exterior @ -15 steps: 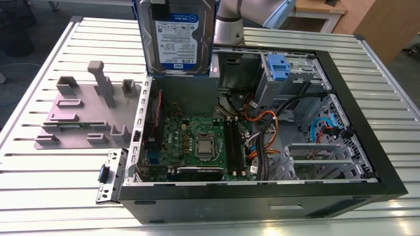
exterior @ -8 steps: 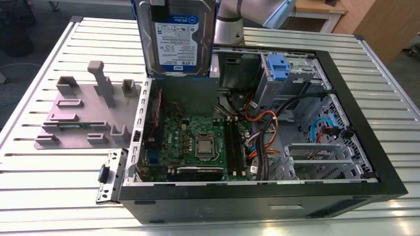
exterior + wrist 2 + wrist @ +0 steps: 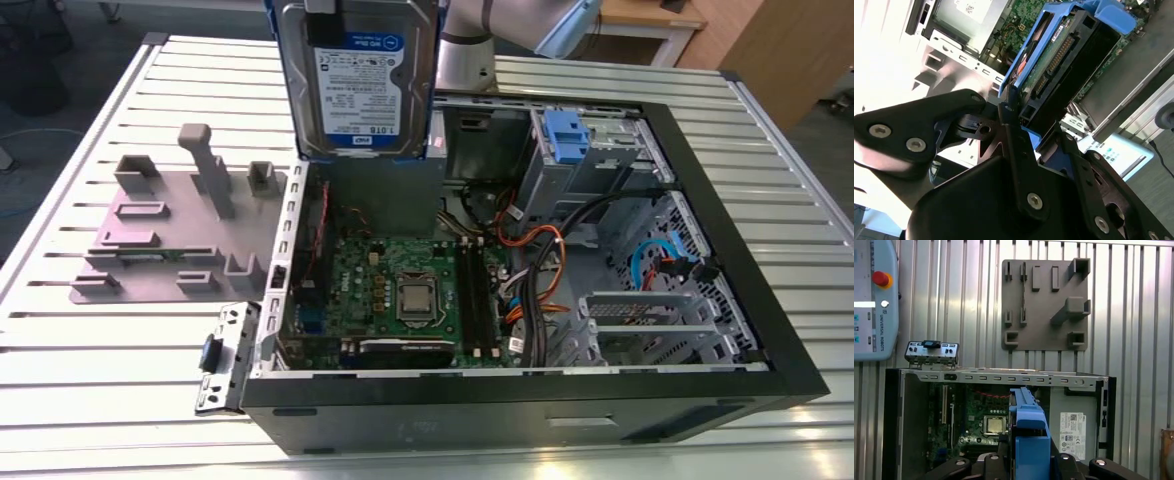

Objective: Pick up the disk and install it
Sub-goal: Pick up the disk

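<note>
Disk point(image 3: 363, 70) clamped between jaws, upright, white-and-blue label point(image 3: 358, 105) showing, above open computer case point(image 3: 731, 240)

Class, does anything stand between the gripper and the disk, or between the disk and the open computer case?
Only the disk's blue plastic carrier, between the gripper and the disk. The gripper is shut on the carrier, and the disk hangs upright over the open, uncovered computer case. Loose cables lie inside by the drive cage.

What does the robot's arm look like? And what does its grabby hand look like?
The arm is a smooth, round, silver-grey tube with a dark ring around it. The gripper is black. It is built from flat, chunky bars joined like hinges, and round silver screws are dotted along the bars.
</note>
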`<state>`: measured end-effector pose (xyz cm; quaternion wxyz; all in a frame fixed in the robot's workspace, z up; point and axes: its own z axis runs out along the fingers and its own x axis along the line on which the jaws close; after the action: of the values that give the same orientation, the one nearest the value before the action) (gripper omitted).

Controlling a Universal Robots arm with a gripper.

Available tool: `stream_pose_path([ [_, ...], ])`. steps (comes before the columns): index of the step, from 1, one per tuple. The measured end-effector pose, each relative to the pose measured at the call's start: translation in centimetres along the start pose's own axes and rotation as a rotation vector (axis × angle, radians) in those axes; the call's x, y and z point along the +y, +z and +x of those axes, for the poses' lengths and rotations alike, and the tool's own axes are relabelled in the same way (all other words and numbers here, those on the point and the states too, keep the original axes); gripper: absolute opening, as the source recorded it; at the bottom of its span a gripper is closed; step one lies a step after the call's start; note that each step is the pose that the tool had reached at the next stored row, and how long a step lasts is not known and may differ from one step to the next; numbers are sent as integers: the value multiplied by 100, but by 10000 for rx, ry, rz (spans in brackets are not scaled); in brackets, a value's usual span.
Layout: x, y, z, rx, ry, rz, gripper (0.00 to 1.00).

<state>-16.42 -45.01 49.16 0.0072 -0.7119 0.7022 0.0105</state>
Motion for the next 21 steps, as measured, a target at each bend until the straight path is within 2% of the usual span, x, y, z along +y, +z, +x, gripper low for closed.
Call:
stream_pose_path([
  [21, -37, 3, 18, 9, 0, -1, 36],
])
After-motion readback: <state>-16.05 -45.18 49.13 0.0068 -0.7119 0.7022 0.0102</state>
